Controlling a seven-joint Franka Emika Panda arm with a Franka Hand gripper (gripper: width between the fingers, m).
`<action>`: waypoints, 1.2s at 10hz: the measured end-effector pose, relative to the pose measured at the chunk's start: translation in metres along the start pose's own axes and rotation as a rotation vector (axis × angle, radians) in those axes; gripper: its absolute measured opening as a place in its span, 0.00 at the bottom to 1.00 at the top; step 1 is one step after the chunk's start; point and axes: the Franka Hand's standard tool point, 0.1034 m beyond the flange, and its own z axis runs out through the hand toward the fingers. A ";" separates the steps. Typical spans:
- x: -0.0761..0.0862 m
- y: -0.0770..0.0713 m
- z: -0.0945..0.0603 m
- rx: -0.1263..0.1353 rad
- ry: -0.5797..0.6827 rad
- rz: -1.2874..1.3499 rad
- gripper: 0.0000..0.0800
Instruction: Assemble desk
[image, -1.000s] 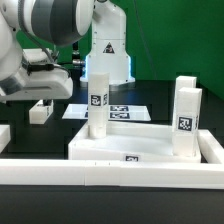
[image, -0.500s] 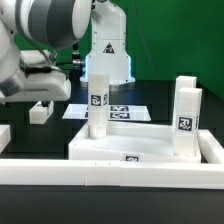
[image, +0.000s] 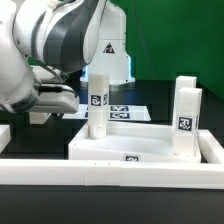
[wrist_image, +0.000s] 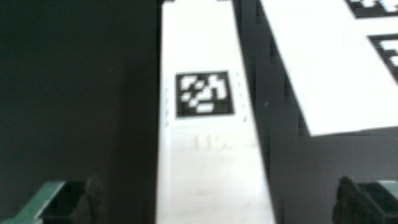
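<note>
Black worktop (image: 20, 205) and a green backdrop frame the exterior view. At six o'clock lies the desk top (image: 145, 147), recessed face up, hemmed by white border bars (image: 60, 170), probably so it cannot slide while legs are fitted. Three legs stand upright in it: one leg (image: 98, 100) at about eleven o'clock of the top, two more (image: 186, 117) at three o'clock, all apparently seated at corners. Behind them, near twelve o'clock, the marker board (image: 125, 110) lies flat. The arm leans in from nine o'clock, its wrist low over the worktop, hiding what is beneath.

From the wrist view, a loose leg (wrist_image: 210, 130) lies flat on the dark surface, tag uppermost, running lengthwise between the two fingertips (wrist_image: 54, 200). The pincer (wrist_image: 214, 200) is spread wide, straddling the leg without touching it, seemingly lined up to close across its narrow sides. The marker board's edge (wrist_image: 338, 70) sits just beside the leg.
</note>
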 end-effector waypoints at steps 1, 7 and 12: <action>0.002 0.001 -0.001 -0.003 0.007 -0.001 0.81; 0.002 0.003 0.000 0.001 0.008 0.001 0.36; 0.002 0.004 0.000 0.003 0.008 0.003 0.36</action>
